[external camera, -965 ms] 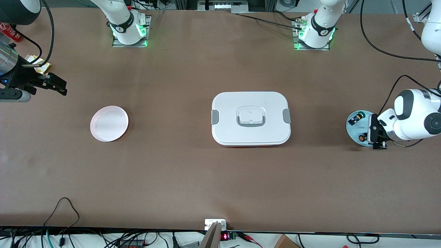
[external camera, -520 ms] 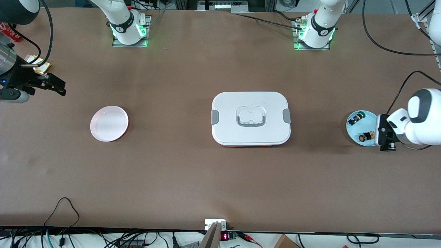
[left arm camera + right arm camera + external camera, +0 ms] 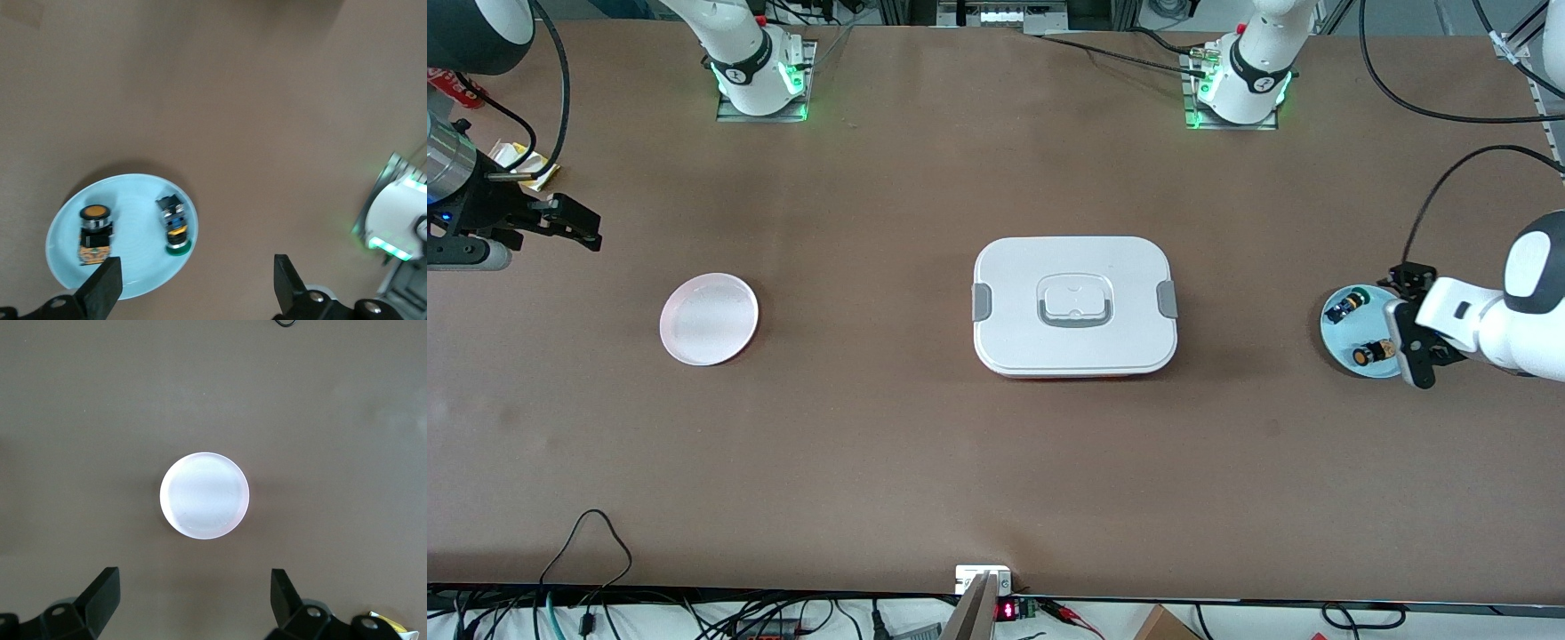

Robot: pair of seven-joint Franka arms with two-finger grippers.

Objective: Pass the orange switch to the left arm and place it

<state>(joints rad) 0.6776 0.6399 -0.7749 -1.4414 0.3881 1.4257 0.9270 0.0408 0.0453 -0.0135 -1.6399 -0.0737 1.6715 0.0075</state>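
Note:
The orange switch (image 3: 1371, 353) lies on a light blue plate (image 3: 1369, 322) at the left arm's end of the table, beside a green-capped switch (image 3: 1345, 305). My left gripper (image 3: 1412, 327) hovers open and empty over the plate's edge. In the left wrist view the orange switch (image 3: 95, 233) and the green-capped switch (image 3: 175, 223) lie on the plate (image 3: 143, 257), off to one side of my open left gripper (image 3: 197, 293). The white box (image 3: 1074, 305) sits mid-table. My right gripper (image 3: 574, 227) waits open over the right arm's end; it also shows in the right wrist view (image 3: 193, 600).
An empty pink plate (image 3: 709, 318) lies between the box and the right arm's end, and also shows in the right wrist view (image 3: 204, 495). A yellow packet (image 3: 529, 169) and a red can (image 3: 454, 84) lie near the right gripper. Cables run along the table's near edge.
My left gripper has risen over the blue plate's edge and turned. The right gripper has barely moved.

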